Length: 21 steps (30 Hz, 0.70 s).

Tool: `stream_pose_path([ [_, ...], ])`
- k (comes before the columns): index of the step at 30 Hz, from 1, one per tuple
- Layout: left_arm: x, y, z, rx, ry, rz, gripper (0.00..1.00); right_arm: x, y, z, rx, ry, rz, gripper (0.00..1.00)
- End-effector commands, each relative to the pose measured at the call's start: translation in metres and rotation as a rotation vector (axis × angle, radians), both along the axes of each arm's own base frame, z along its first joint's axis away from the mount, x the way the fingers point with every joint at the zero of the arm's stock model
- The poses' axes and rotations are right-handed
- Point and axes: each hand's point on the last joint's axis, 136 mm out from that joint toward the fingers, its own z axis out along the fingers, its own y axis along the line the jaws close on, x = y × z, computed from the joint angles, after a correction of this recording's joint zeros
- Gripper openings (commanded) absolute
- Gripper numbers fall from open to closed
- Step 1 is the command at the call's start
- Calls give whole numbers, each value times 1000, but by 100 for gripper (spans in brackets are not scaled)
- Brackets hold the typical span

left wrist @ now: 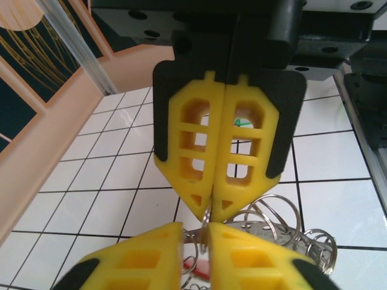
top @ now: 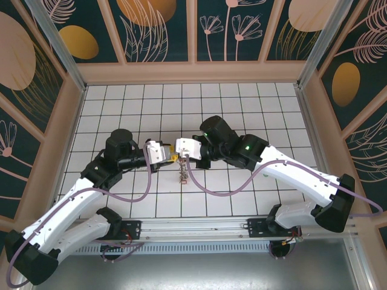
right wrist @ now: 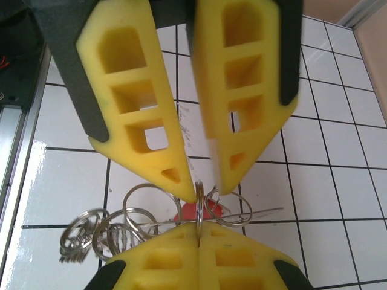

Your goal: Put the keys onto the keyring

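Left gripper: fingers drawn in to a narrow gap, with the tips on either side of the keyring (left wrist: pixel 207 221).
Right gripper (right wrist: pixel 202 184): fingers pressed flat together, with the tips pinching the same keyring.
Meeting point: the two grippers sit tip to tip over the middle of the white-tiled desk (top: pixel 254 96).
Keyring: a thin ring seen edge-on, held by the right fingertips only, between the parted left ones.
Keys (top: pixel 182 175): a small bunch hanging just below the fingertips. A red tag (right wrist: pixel 186 215) shows under the pinch.
Split rings (right wrist: pixel 103 232): a cluster of coiled metal loops just beside the pinch. Whether they touch the desk cannot be told.
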Motion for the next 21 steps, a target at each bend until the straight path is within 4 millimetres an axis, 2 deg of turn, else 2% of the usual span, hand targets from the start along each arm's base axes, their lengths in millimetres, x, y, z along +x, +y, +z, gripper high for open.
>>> stream_pose_path([
  [1, -5, -4, 8, -21, -11, -43, 17, -6, 7, 20, 73, -16, 23, 0],
  [5, -5, -6, -1, -8, 7, -51, 17, -11, 10, 28, 129, -5, 43, 0],
  [10, -4, -8, 6, -27, -10, -59, 17, -13, 11, 28, 146, 5, 51, 0],
  [11, -4, -8, 7, -27, -13, -58, 15, -14, 12, 29, 151, 6, 53, 0],
  [13, -3, -8, 9, -27, -14, -59, 0, -15, 13, 29, 160, 7, 59, 0],
  [17, -13, -11, 20, -60, -34, -115, 0, -15, 9, 28, 182, -10, 52, 0],
  [18, -15, -10, 25, -88, -42, -117, 0, -16, 6, 29, 201, -11, 52, 2],
  [19, -17, -10, 31, -124, -55, -119, 0, -17, 3, 30, 230, -5, 51, 13],
  [21, -23, -9, 45, -218, -75, -124, 0, -19, -7, 41, 330, 10, 45, 23],
])
